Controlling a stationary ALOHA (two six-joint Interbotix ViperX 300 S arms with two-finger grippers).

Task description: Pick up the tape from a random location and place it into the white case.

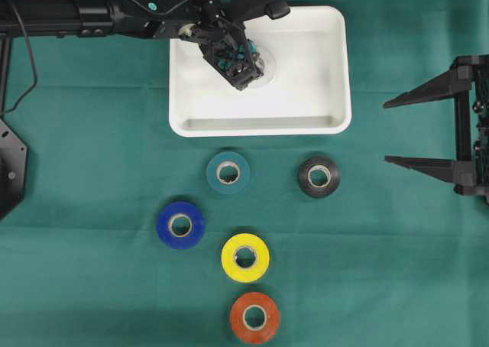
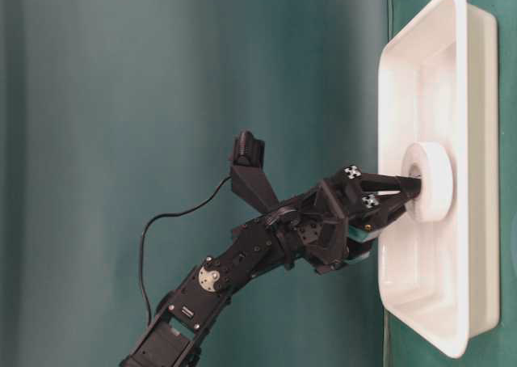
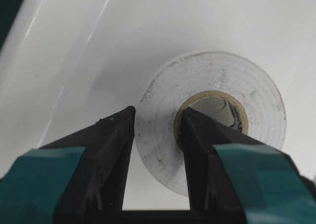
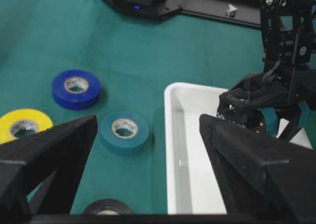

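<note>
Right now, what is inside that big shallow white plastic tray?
One white tape roll sits in the white plastic tray, pinched through its wall by the left gripper. The floor under roll and arm is hidden.

The left arm point(image 1: 92, 14) reaches in from the upper left of the overhead view, its wrist angled downward. The left gripper point(image 1: 243, 66) is clamped tight, one finger point(image 3: 111, 150) outside a white tape point(image 3: 232, 91) roll's wall and the other through its core. The right arm point(image 1: 477, 125) sits drawn back at the right edge. The right gripper point(image 1: 397, 131) is level with its fingers point(image 1: 416, 95) spread wide, holding nothing.
</note>
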